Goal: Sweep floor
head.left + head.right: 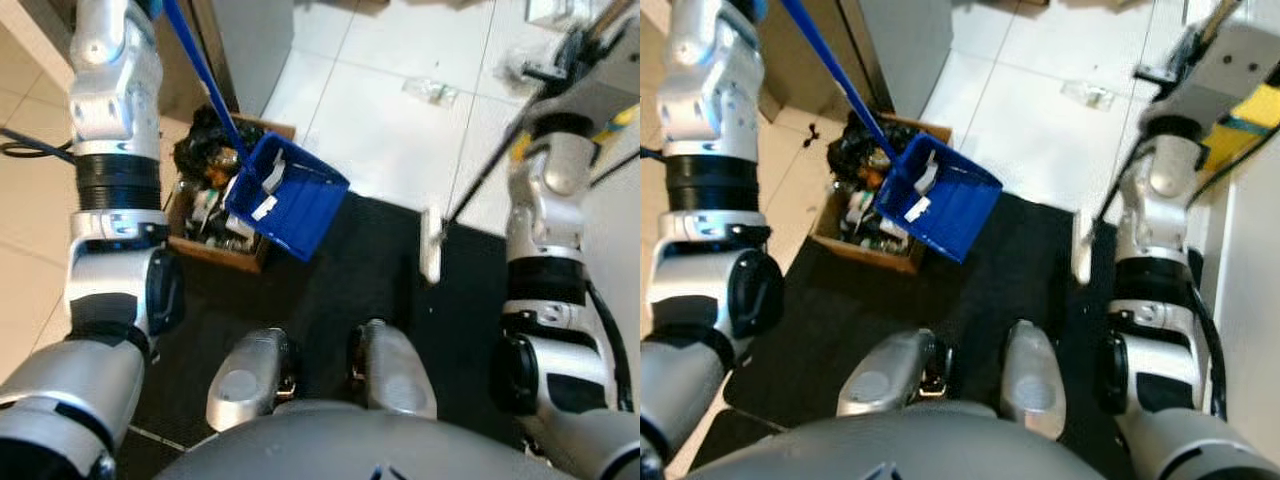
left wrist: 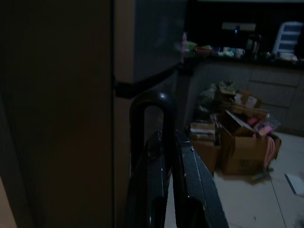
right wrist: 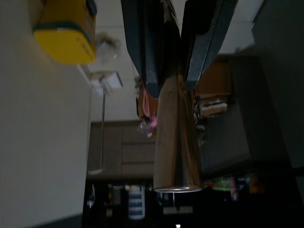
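The blue dustpan [image 1: 285,200] hangs tilted over the open cardboard box [image 1: 215,235] of rubbish at the black mat's [image 1: 350,290] far-left edge — white scraps remain in its pan. The left gripper [image 2: 166,156] is clamped on the dustpan's dark handle; the right gripper [image 3: 173,57] is closed around the broom handle [image 3: 175,137]. Judged step: emptying. Next, tip the pan steeper, then collect the litter [image 1: 430,92] on the white tiles.

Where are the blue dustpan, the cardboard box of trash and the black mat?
blue dustpan [image 1: 295,205], left eye view, its ribbed inner floor.
cardboard box [image 1: 222,253], left eye view, its front wall.
black mat [image 1: 375,265], left eye view, bare patch.
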Robot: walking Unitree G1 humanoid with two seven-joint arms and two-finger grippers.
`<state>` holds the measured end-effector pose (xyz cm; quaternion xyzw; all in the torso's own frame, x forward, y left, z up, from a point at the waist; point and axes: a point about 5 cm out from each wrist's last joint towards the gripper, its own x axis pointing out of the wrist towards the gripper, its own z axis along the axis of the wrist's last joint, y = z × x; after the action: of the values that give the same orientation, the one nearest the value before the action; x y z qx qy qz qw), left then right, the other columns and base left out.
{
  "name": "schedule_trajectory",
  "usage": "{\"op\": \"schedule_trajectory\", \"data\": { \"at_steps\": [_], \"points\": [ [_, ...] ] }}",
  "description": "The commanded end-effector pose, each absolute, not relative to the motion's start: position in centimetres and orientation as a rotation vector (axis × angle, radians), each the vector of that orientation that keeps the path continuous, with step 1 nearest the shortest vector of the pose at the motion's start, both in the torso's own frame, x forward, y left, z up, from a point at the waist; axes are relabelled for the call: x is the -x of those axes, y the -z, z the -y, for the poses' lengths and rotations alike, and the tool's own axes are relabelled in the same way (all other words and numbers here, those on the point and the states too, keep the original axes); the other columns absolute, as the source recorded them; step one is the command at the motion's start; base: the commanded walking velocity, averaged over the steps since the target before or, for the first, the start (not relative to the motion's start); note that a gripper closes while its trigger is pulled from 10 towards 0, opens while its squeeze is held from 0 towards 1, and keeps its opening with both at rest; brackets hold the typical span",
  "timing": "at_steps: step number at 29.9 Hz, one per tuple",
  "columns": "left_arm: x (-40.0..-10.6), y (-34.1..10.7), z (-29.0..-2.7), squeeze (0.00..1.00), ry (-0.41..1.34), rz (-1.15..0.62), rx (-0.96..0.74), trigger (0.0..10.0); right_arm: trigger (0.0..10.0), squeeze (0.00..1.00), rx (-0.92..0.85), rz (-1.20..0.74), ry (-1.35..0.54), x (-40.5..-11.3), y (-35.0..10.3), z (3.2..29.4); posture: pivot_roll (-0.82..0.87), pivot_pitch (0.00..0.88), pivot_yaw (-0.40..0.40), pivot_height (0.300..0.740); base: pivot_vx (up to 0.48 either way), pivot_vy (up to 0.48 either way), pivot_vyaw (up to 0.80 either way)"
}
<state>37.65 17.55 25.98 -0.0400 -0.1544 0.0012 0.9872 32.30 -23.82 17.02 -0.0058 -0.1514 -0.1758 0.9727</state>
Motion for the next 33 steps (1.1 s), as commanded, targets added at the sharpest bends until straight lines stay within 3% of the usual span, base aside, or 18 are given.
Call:
{"op": "schedule_trajectory", "data": {
  "at_steps": [1,9,23,33],
  "points": [
    [-37.4,-27.1,-18.0,0.00,-0.013,0.363,0.088,10.0,10.0,0.00,0.011,0.331,0.333,-32.5,-17.5,23.2,0.04,0.000,0.049,0.740,0.472,0.000,0.00],
    [-37.3,-27.1,-18.0,0.00,-0.016,0.368,0.077,10.0,10.0,0.00,0.013,0.327,0.327,-32.6,-17.4,23.1,0.04,0.000,0.048,0.740,0.408,0.000,0.00],
    [-37.3,-29.5,-17.9,0.00,-0.001,0.466,0.007,10.0,10.0,0.00,0.012,0.321,0.324,-32.7,-17.3,22.8,0.05,0.000,0.048,0.740,0.000,0.000,0.00],
    [-37.9,-31.7,-19.4,0.00,-0.041,0.543,-0.162,10.0,10.0,0.00,0.006,0.313,0.323,-32.6,-16.9,22.5,0.06,0.000,0.058,0.740,0.000,0.000,0.00]
  ]
}}
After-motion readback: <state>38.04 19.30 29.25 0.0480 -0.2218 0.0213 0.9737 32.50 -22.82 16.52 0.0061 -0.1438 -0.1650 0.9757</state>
